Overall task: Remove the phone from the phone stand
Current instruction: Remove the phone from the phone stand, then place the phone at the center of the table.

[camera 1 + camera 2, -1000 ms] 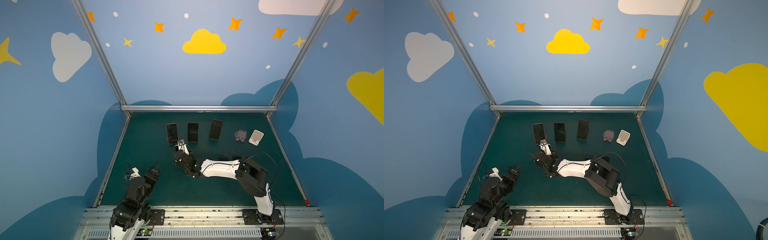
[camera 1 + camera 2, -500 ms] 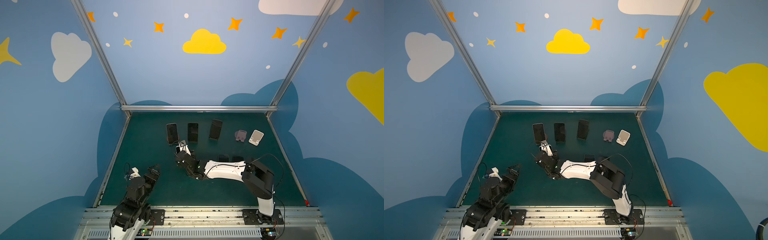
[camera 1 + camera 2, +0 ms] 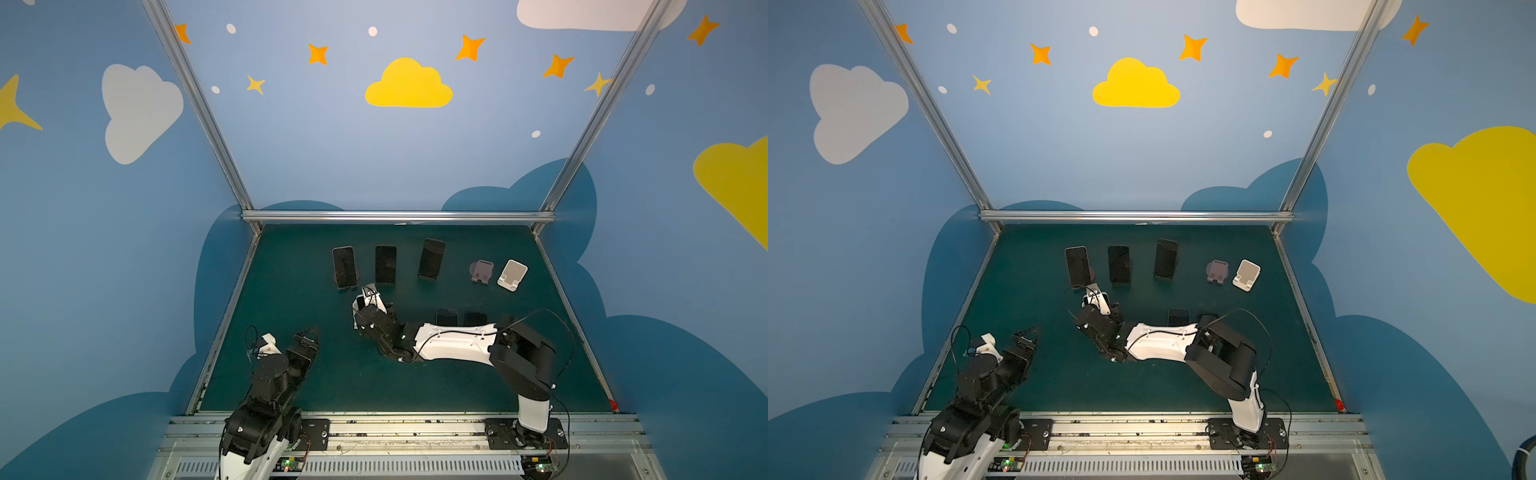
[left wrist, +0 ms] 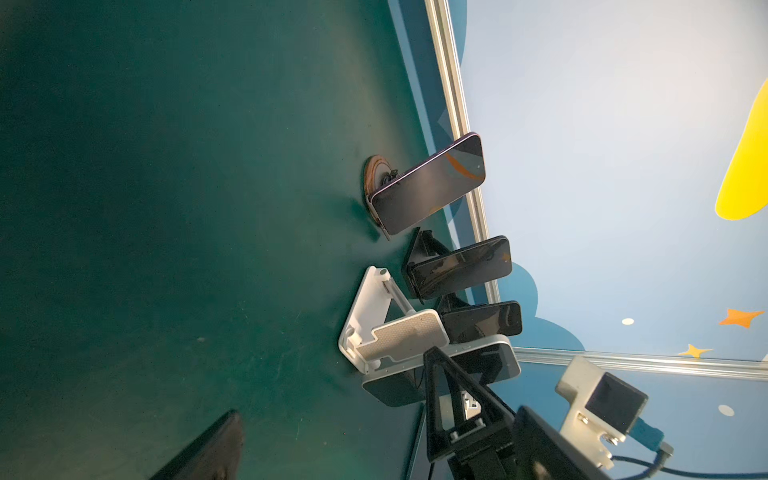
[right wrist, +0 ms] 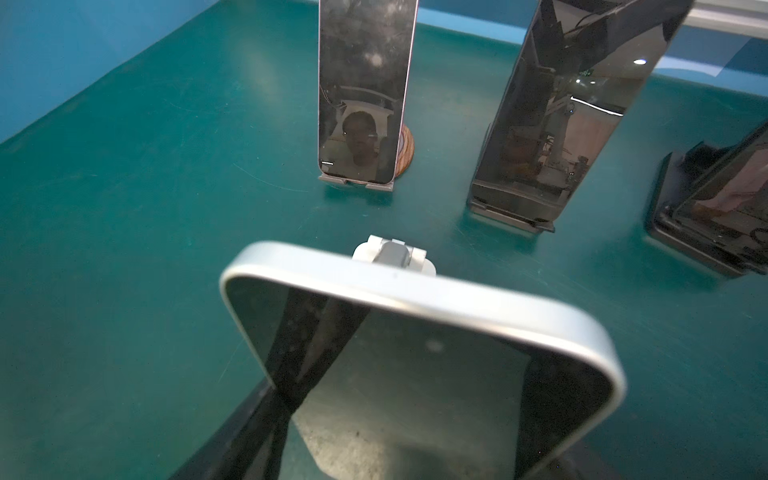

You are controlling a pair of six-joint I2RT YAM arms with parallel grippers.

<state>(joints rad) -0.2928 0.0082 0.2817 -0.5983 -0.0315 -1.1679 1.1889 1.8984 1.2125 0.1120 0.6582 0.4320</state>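
My right claw (image 3: 368, 305) reached across to the left-centre of the surface (image 3: 415, 386), clamped on the sides of the silver-edged phone (image 5: 415, 374). The phone leaned tilted just in front of the stand (image 4: 374, 320), whose hinge showed over the phone's top edge in my right wrist view. I could not tell whether its lower end rested on the stand's lip. My left claw (image 3: 307, 338) hung low over the near-left of the surface, jaws spread wide, gripping nothing and well apart from the phone. Beyond the stand, a far row of three other phones (image 3: 385, 264) stood propped upright, each on its own holder, the leftmost on a round wooden base (image 4: 374, 178). To their right sat a purple stand (image 3: 482, 271) and, just beside it, a pale stand (image 3: 512, 274). Behind my right forearm, two flat phones (image 3: 446, 316) lay side by side on the surface, partly hidden by the arm.
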